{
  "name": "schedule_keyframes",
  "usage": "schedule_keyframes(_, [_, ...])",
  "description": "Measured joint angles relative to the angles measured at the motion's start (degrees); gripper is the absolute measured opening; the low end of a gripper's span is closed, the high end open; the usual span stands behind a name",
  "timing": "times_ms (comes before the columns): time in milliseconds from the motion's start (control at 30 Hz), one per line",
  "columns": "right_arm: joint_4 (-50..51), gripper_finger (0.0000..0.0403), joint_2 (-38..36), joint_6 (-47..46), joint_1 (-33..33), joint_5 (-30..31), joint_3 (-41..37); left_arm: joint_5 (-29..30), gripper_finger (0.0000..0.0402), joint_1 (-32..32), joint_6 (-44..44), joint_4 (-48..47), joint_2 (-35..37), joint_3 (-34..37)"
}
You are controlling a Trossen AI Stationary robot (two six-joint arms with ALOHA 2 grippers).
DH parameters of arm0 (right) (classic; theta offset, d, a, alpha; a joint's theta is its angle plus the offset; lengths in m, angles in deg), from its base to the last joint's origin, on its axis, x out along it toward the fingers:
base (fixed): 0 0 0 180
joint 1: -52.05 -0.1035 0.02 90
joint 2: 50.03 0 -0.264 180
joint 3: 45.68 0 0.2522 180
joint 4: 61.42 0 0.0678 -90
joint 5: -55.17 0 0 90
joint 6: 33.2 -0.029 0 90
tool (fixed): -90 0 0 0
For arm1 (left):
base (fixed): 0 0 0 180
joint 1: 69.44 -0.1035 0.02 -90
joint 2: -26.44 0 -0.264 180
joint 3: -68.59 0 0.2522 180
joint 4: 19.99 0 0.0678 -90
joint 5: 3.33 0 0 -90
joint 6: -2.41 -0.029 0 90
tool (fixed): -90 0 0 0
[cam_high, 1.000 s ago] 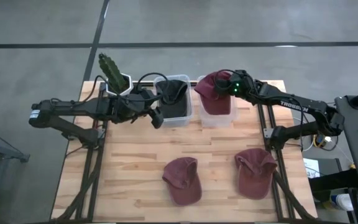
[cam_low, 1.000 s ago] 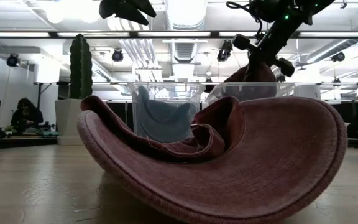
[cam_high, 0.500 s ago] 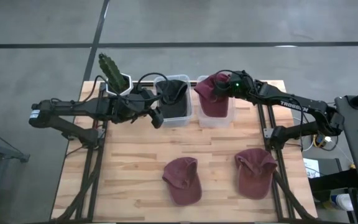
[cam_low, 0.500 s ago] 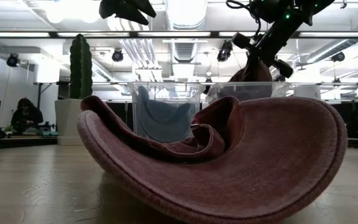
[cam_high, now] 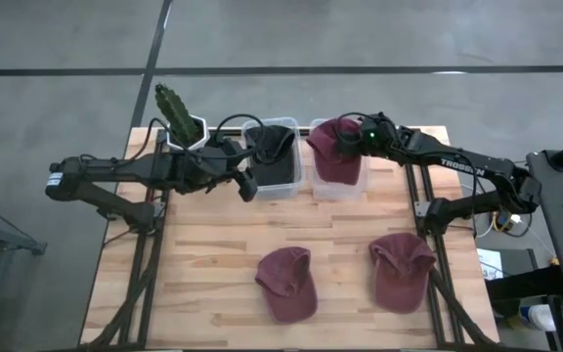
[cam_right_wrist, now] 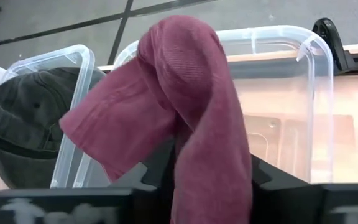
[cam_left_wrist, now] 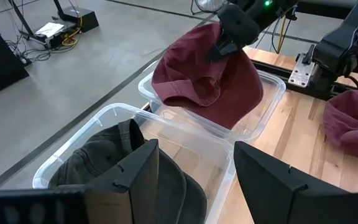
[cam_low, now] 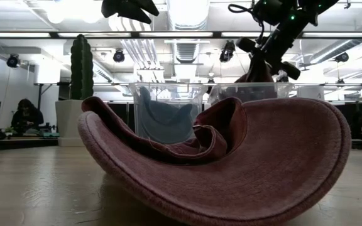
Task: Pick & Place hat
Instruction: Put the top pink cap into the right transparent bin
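Closest to me, two maroon hats lie loose on the wooden table (cam_high: pixel 213 264), one (cam_high: pixel 287 284) at centre, the other (cam_high: pixel 400 271) toward the right arm's side. Farther back, my right gripper (cam_high: pixel 351 142) is clamped on a third maroon hat (cam_high: pixel 334 149), draped limp and folded over the clear bin (cam_high: pixel 360 181). My left gripper (cam_high: pixel 244 182), fingers (cam_left_wrist: pixel 270 180) spread and holding nothing, hovers beside the neighbouring bin (cam_high: pixel 295 168) containing a dark hat (cam_high: pixel 274 149).
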Motion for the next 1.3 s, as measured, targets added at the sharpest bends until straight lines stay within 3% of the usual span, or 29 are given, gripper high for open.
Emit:
schedule_keyframes(400, [2.1, 0.0139, 0.0, 1.4, 0.0, 0.0, 0.1, -0.1, 0.0202, 0.2, 0.0, 0.0, 0.0, 0.0])
schedule_keyframes(1300, [5.9, 0.0098, -0.1, 7.5, 0.0, 6.1, 0.2, -0.5, 0.0202, 0.2, 0.0, 1.5, 0.0, 0.0])
